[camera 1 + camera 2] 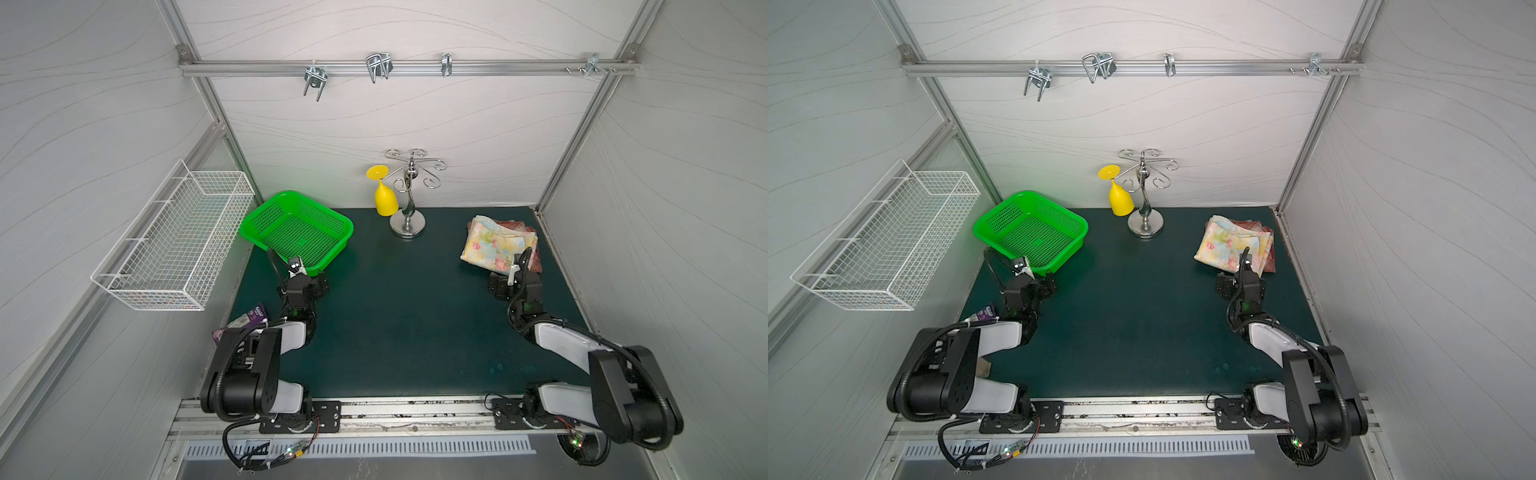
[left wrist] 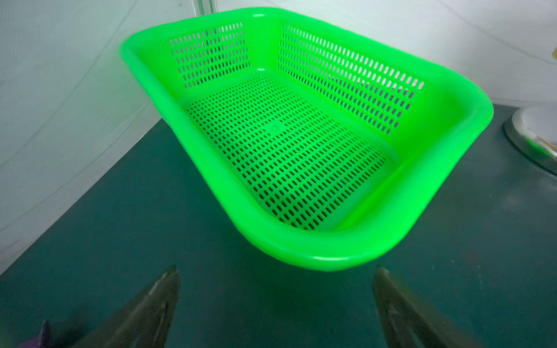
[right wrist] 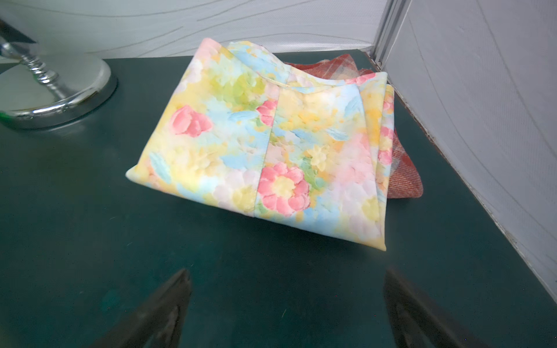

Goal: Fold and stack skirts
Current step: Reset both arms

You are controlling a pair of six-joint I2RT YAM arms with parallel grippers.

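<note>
The two skirts lie folded in a stack at the back right of the green mat (image 1: pixel 407 316). The pale yellow-blue skirt with pink flowers (image 1: pixel 494 243) (image 1: pixel 1229 245) (image 3: pixel 271 144) is on top. The red-brown plaid skirt (image 1: pixel 515 227) (image 1: pixel 1252 226) (image 3: pixel 405 177) shows only at the stack's far and right edges. My right gripper (image 3: pixel 289 274) is open just in front of the stack, over bare mat, touching nothing. On the left side my left gripper (image 2: pixel 275 271) is open and empty, just short of a green basket's rim (image 2: pixel 331 259).
The green perforated basket (image 1: pixel 348 227) stands at the back left. A chrome stand (image 1: pixel 407 226) with a yellow cup (image 1: pixel 385 201) hanging on it is at the back middle. A purple snack wrapper (image 1: pixel 245 322) lies by the left arm. A white wire basket (image 1: pixel 174 241) hangs on the left wall. The right wall runs close beside the skirts.
</note>
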